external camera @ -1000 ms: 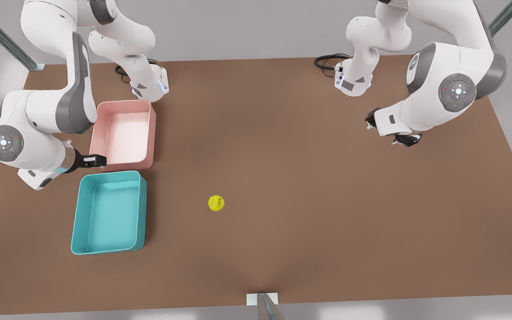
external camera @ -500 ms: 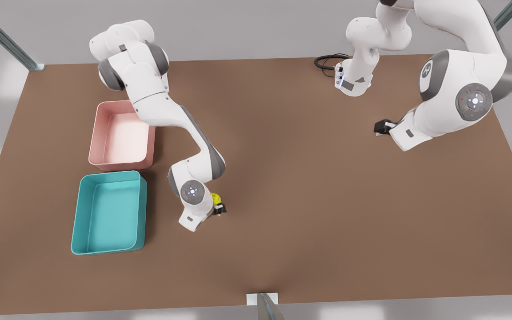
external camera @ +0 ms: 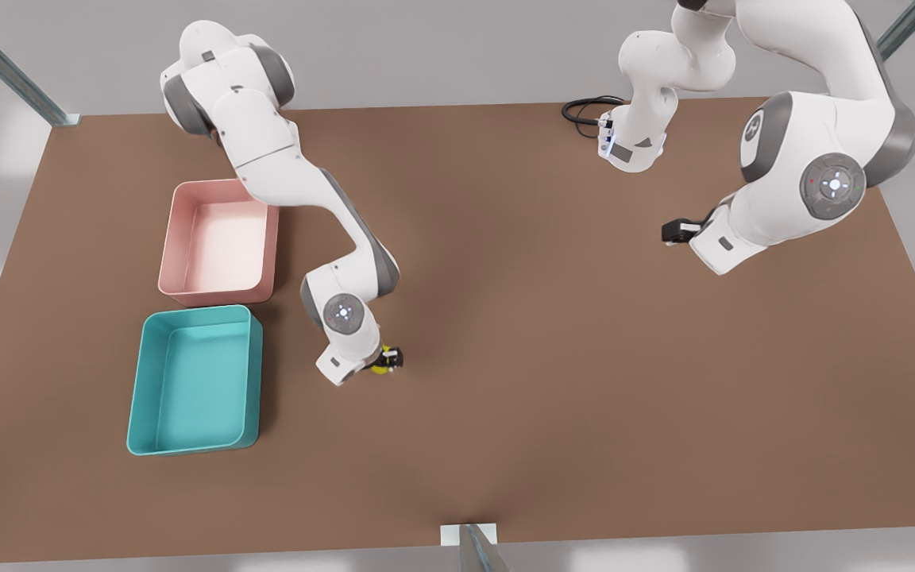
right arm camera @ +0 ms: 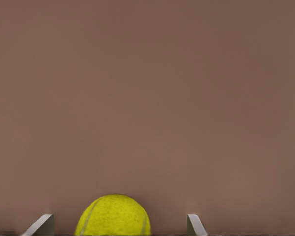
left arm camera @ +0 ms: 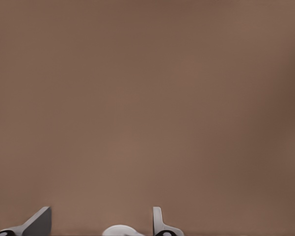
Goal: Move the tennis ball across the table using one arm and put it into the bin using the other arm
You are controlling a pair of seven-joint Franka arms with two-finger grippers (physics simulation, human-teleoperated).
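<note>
The ball (external camera: 382, 365) sits on the table (external camera: 553, 381), a little to the front view's right of the teal bin (external camera: 194, 380), just where it lay a second ago. What has changed is me: a second ago my right arm was folded back beside the pink bin (external camera: 218, 241), and now it reaches out over the table with my right gripper (external camera: 388, 360) down around the ball. In my right wrist view the ball (right arm camera: 113, 215) lies between my two fingertips (right arm camera: 40, 224) with a gap showing on each side, so the fingers are spread and not yet pressing; I have bracketed it, not grasped it. In the last half second the wrist has only shifted slightly over the ball, which reads to me as settling into place.

My left gripper (external camera: 673, 231) waits well apart on the front view's right, over bare table; its fingertips (left arm camera: 158, 221) stand apart with nothing between them, and it has barely stirred.

I judge that the first step, taking hold of the ball, is about to finish: closing comes next. Both bins lie on my right arm's side, so the hand-over plan needs watching. A round ball may roll off if one finger touches first.
</note>
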